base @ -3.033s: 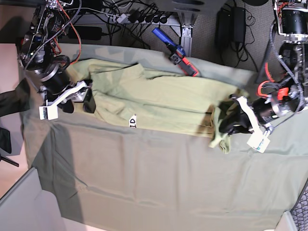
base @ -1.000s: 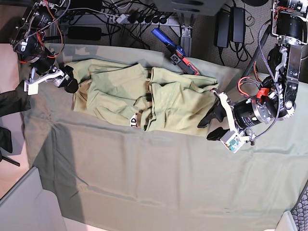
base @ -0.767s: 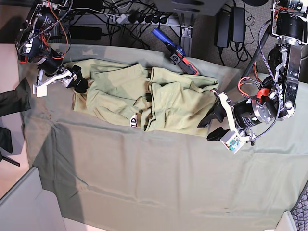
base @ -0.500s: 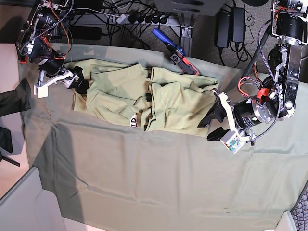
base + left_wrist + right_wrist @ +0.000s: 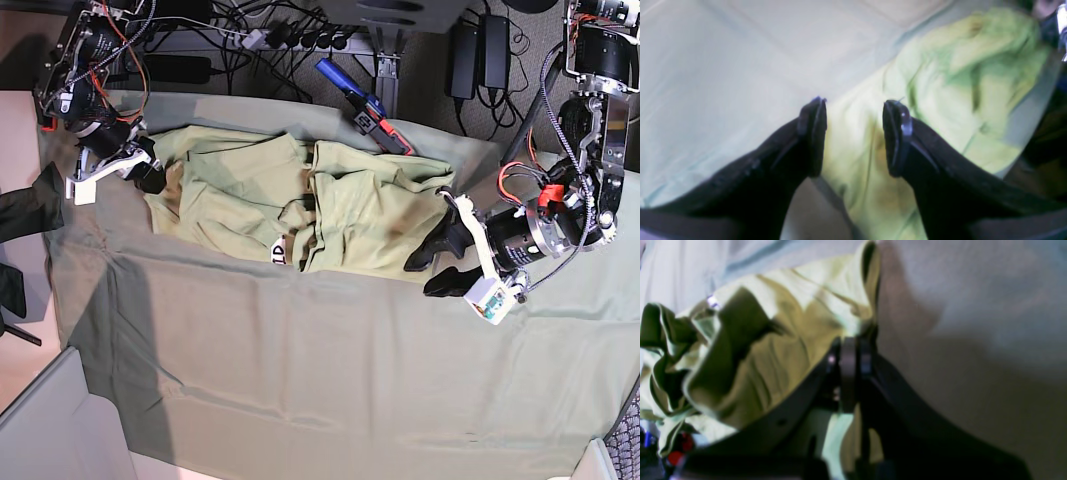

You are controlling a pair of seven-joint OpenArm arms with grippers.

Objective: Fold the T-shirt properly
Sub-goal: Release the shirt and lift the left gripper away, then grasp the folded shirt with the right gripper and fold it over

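The tabletop (image 5: 330,380) fills most of the base view under a dull grey-green cloth (image 5: 300,350), wrinkled in places, with its near left corner cut off by a pale panel and its right side running out of frame. On the far half of that cloth lies the T-shirt (image 5: 300,205), pale yellow-green, bunched into overlapping folds with a deep crease near its middle and a small white label (image 5: 277,252) at its near edge; its print is too small to read. Beyond the far edge a dark floor holds tangled cables (image 5: 270,35) and a blue and red tool (image 5: 365,107) that lies partly on the cloth. A dark garment (image 5: 25,205) shows at the left edge, mostly cut off. The left gripper (image 5: 432,265) sits just right of the shirt's right end, fingers (image 5: 813,133) apart with nothing between them, shirt fabric and cloth showing through the gap in the left wrist view, which is soft and blurred. The right gripper (image 5: 140,172) is at the shirt's far left corner; in the right wrist view its fingers (image 5: 848,373) are pressed together on a fold of shirt fabric, though that view is dark and the pinched edge is hard to make out.
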